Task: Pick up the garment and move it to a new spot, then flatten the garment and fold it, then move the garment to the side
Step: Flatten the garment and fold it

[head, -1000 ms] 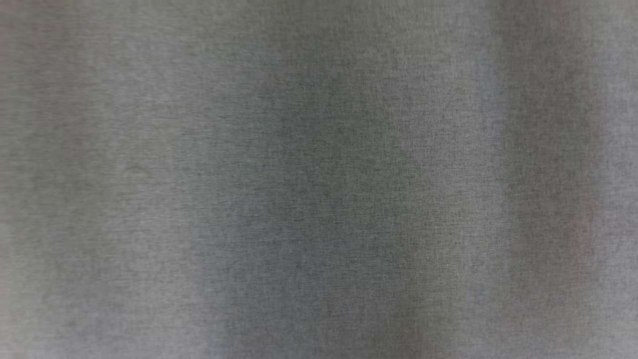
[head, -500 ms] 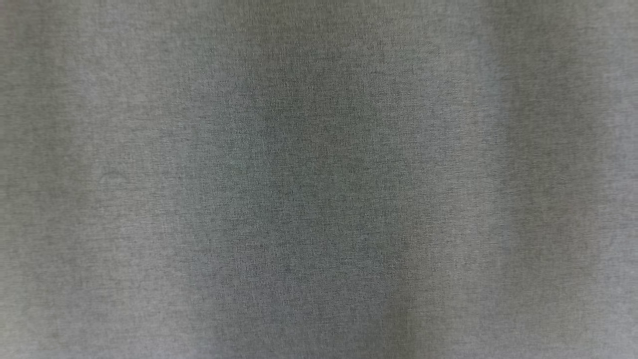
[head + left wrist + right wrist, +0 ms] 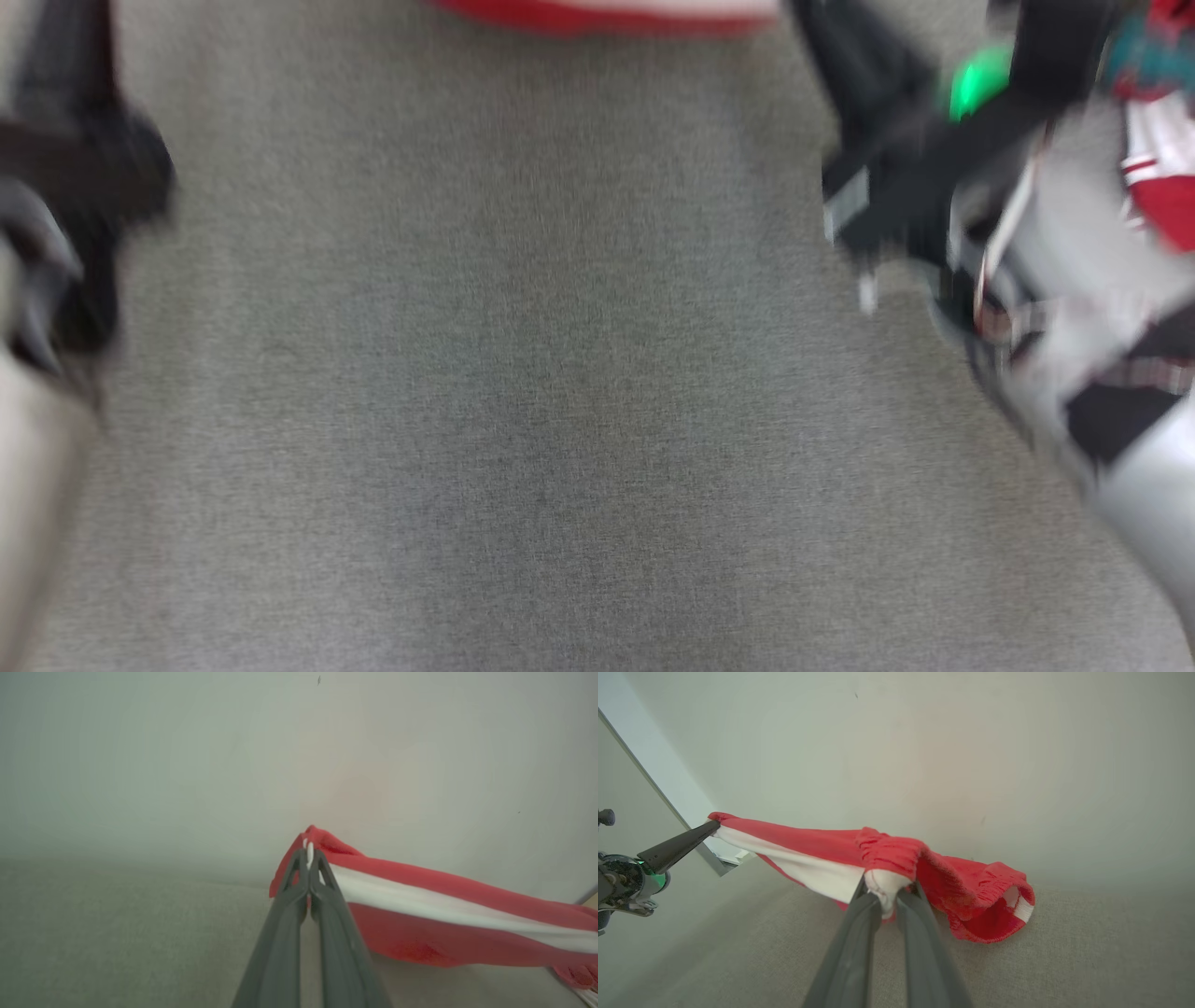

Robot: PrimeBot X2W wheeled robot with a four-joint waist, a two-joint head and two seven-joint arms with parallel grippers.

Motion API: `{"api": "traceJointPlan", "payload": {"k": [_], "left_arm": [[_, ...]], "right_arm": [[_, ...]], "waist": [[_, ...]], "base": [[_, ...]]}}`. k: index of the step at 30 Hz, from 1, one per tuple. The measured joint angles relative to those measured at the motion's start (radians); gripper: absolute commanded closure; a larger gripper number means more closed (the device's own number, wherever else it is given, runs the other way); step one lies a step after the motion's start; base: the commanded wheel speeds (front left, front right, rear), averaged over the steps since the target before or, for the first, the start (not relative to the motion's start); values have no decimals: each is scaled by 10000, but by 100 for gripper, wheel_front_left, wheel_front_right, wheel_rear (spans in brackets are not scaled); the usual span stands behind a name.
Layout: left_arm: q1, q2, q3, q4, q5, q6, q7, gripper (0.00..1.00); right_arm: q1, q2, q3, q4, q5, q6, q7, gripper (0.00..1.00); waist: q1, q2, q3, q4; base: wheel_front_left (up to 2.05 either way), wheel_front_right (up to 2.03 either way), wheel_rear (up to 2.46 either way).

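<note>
The garment (image 3: 817, 858) is red with a broad white stripe and hangs stretched between my two grippers just above the grey fabric surface (image 3: 560, 392). My left gripper (image 3: 308, 851) is shut on one red end of the garment (image 3: 444, 905). My right gripper (image 3: 888, 895) is shut on a bunched white and red edge, and the loose end droops onto the surface to its right. In the right wrist view the left gripper (image 3: 712, 827) pinches the far end. The head view is blurred, with a red strip of the garment (image 3: 607, 11) at its top edge.
A pale wall (image 3: 971, 742) rises right behind the garment. A light vertical edge (image 3: 658, 788) runs down the left of the right wrist view. In the head view, dark blurred arm parts (image 3: 75, 177) sit at the left and an arm with a green light (image 3: 976, 89) at the right.
The head camera has moved. Earlier it showed grey fabric up close; now both arms and the garment's red edge are in it, smeared by motion.
</note>
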State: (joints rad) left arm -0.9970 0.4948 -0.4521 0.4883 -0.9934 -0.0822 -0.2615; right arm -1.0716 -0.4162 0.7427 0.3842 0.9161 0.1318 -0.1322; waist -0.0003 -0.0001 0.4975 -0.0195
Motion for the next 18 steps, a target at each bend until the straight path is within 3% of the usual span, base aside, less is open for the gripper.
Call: {"api": "traceJointPlan", "payload": {"k": [8, 18], "left_arm": [[5309, -821, 1603, -2558, 811, 729, 4, 100], [9309, -2305, 2493, -3340, 1546, 742, 6, 100]], "right_arm": [[4225, -734, -420, -1243, 316, 4, -274, 100], [8624, -671, -1377, -2341, -395, 4, -13, 100]], "waist": [[-2, -1, -1167, 31], [0, -1, -2429, 27]], "base": [[0, 0, 0], [0, 0, 0]]}}
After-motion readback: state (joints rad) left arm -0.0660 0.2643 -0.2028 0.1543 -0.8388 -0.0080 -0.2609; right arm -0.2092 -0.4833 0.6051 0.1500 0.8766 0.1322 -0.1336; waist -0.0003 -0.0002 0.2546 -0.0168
